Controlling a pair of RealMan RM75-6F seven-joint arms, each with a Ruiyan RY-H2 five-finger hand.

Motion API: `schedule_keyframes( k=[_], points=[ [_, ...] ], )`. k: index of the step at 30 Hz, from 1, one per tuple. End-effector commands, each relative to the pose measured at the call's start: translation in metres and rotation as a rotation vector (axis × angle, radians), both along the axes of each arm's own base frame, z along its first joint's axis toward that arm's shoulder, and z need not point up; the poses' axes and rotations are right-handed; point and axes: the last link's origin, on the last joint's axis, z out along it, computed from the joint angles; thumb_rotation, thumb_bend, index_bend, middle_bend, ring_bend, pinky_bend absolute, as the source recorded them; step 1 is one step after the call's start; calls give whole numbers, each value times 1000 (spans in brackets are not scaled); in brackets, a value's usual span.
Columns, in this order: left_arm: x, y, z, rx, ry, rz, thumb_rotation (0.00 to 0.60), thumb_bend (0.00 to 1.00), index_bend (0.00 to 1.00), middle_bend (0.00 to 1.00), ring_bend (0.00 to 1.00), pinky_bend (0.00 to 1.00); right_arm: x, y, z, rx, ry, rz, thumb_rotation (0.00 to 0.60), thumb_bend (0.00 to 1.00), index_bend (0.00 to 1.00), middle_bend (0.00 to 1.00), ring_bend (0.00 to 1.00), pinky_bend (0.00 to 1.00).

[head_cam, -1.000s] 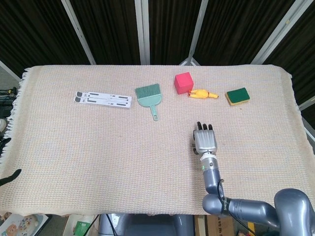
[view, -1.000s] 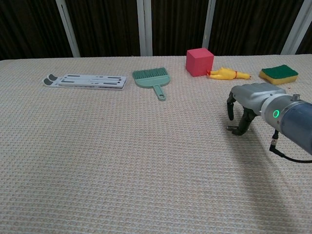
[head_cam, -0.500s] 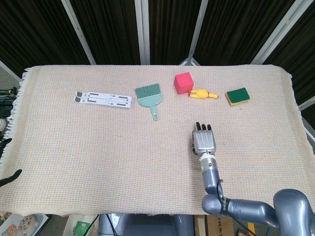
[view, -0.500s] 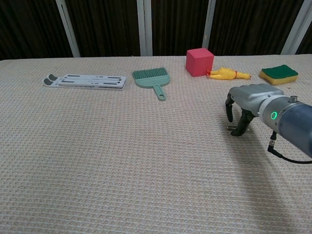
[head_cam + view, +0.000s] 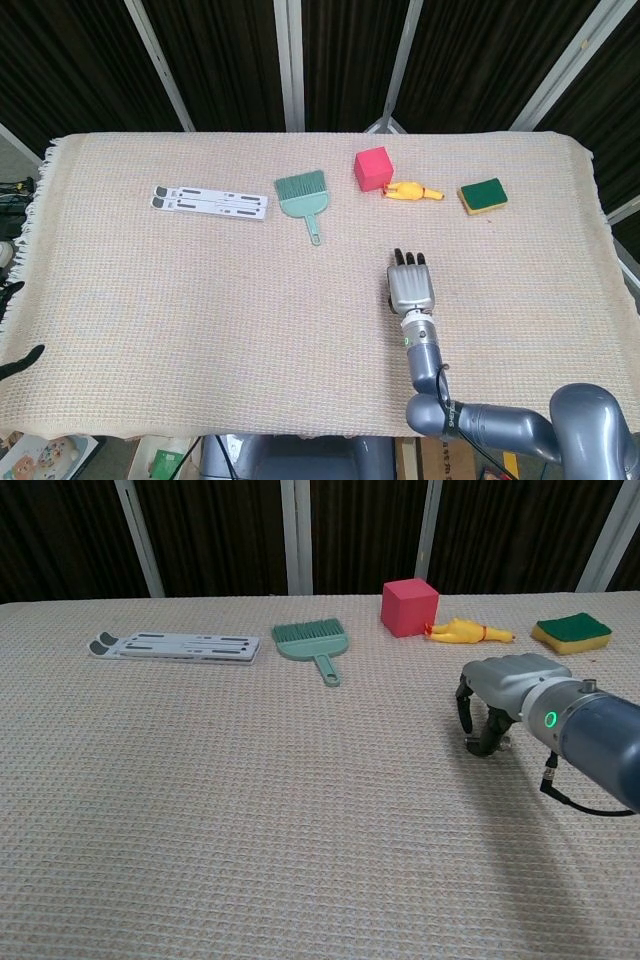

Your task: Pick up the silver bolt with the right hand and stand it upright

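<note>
right hand (image 5: 497,695) palm-down on mat, fingers curled

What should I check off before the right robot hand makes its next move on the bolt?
1. Right robot hand over the work spot, palm down, fingers curled toward the cloth: ok.
2. Silver bolt visible: cannot tell; only a small pale glint shows under the fingers in the chest view, and the head view hides it.
3. Bolt actually gripped: cannot tell.
4. Bolt standing upright: cannot tell.
5. Neighbours apart from the hand: red cube, yellow toy, green sponge: ok.
6. Left robot hand out of the way: ok, only its fingertips show at the far left edge of the head view.
</note>
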Motion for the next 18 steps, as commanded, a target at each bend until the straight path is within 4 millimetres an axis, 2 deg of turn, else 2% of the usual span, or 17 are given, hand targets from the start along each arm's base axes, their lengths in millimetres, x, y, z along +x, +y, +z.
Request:
schedule_keyframes(
  k=[1,18],
  points=[
    [0,0,0,0,1,-1,600,232,168,2,0,0,0,0,0,2,2,-4,600,328,555,139,162,151],
    [1,-1,-1,-5,1,-5,600,232,168,2,0,0,1,-1,-1,3,21,-7,600,340,583,143,166,151]
  ],
)
